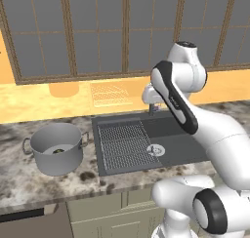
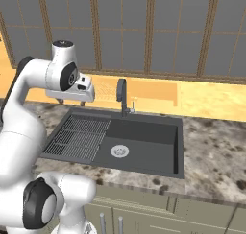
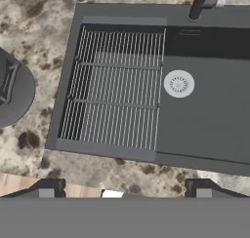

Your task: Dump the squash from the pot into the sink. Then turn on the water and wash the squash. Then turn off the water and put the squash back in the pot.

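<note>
Speckled brown-and-cream stone counter runs beneath a wall of grey panelled windows, with a dark grey rectangular sink set into it as the central landmark. Inside the sink, a ribbed wire draining rack fills the left section, and a round silver drain sits in the deeper basin to the right. A dark tap stands at the back rim of the sink. On the counter just left of the sink stands a wide grey metal stockpot with loop handles, upright, and the small dark olive-green squash lies on its floor, so nothing has been dumped yet. The white arm's two-finger gripper hangs high above the sink's front edge, looking straight down, its dark fingertips spread wide apart and empty, touching nothing. It appears poised to swing left toward the pot's rim, the likely first grasp.
</note>
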